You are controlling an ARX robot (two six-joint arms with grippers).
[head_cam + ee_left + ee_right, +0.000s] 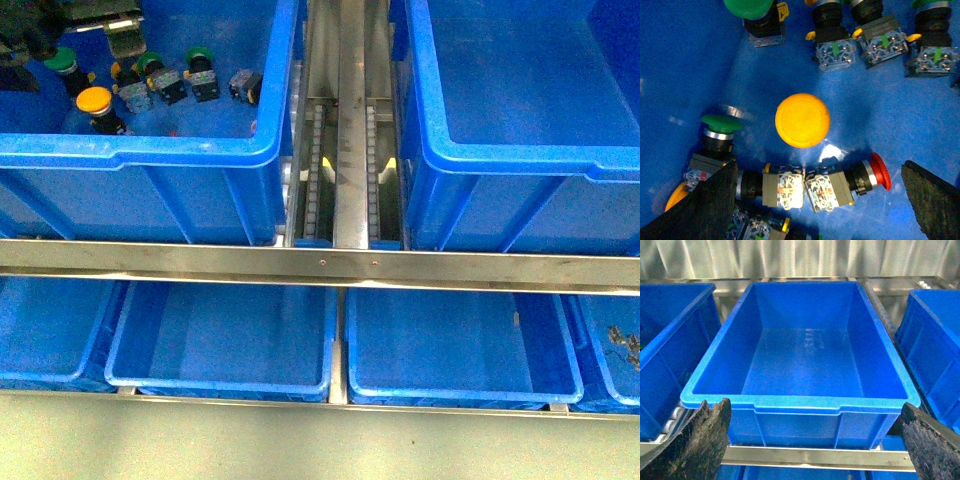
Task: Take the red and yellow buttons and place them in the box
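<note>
Saw no progress yet: found the box (800, 402), on the right, bare (not one button inside). Caught the left gripper (820, 167) spread wide, pinching nothing, over the left crate (180, 150), and the right gripper (815, 407) likewise spread before the box. Counted one red button (875, 172) on its side, one yellow button (802, 120) cap-up beside it, maybe a second yellow cap (675, 196) half hidden, at least four green buttons (150, 62). Left every pick to do.

box (800, 402) open above; red button (850, 181) just beside yellow button (802, 120), green-capped buttons (720, 124) around
</note>
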